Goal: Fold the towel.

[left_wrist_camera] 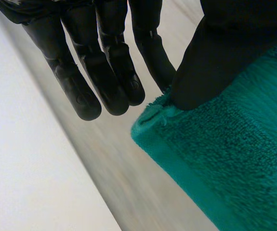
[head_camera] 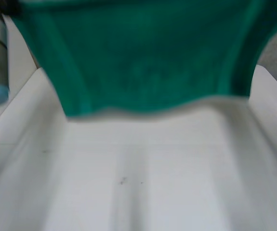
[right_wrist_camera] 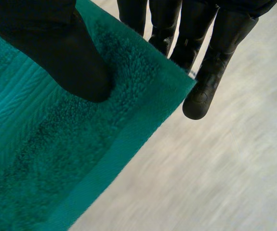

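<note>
Above the white desk, the green towel hangs spread wide, close to your head camera. Your left hand pinches one corner, thumb pressed on the cloth against straight fingers. Your right hand pinches another corner likewise, thumb on top and fingers at the edge.

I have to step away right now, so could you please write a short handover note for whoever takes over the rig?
Left hand: thumb and fingers pinch one corner of the green towel.
Right hand: pinches another corner.
Towel: held up above the white table, hanging spread between the hands.
Done: both corners gripped, towel raised.
Left: no fold visible yet, so the whole fold remains.
</note>
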